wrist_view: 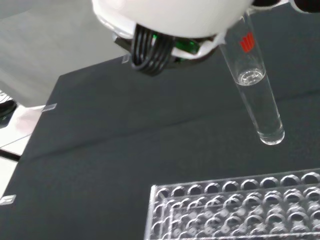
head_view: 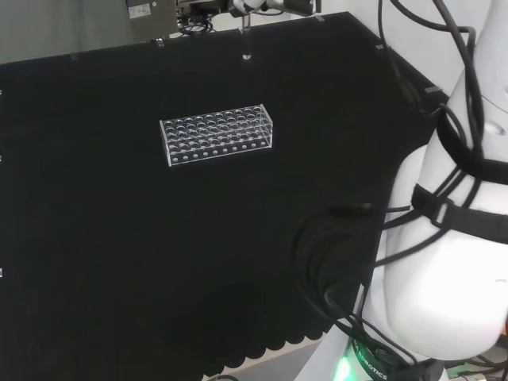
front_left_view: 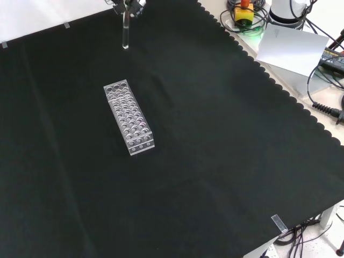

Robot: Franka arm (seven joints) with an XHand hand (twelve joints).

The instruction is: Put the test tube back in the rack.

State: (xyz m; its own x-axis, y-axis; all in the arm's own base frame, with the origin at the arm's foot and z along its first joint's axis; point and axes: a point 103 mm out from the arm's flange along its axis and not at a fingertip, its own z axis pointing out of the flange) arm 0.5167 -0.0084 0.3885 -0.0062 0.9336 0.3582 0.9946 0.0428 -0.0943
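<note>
- The test tube (front_left_view: 125,33) hangs upright in the air, round bottom down, well above the black cloth of the table (front_left_view: 226,161); in the front view it sits near the top edge, beyond the far short end of the rack (front_left_view: 128,116)
- The hand (front_left_view: 127,6) holds the tube by its upper end; a few dark and white parts of it show at the top edge of the front view, so I judge it to be pinching the tube, though the fingers themselves are hard to make out
- The rack is a clear plastic block with many rows of round holes, lying flat on the cloth with its long axis running away from the camera in the front view, and across in the head view
- In the wrist view the tube's bottom (wrist_view: 270,136) hangs above and short of the rack's nearest row of holes (wrist_view: 235,187), not yet over any hole
- The coming move, as I judge it, is to carry the tube sideways over the rack, keeping it vertical, then lower it into a hole
- Every hole I can see looks empty; the tube is partly filled with clear liquid
</note>
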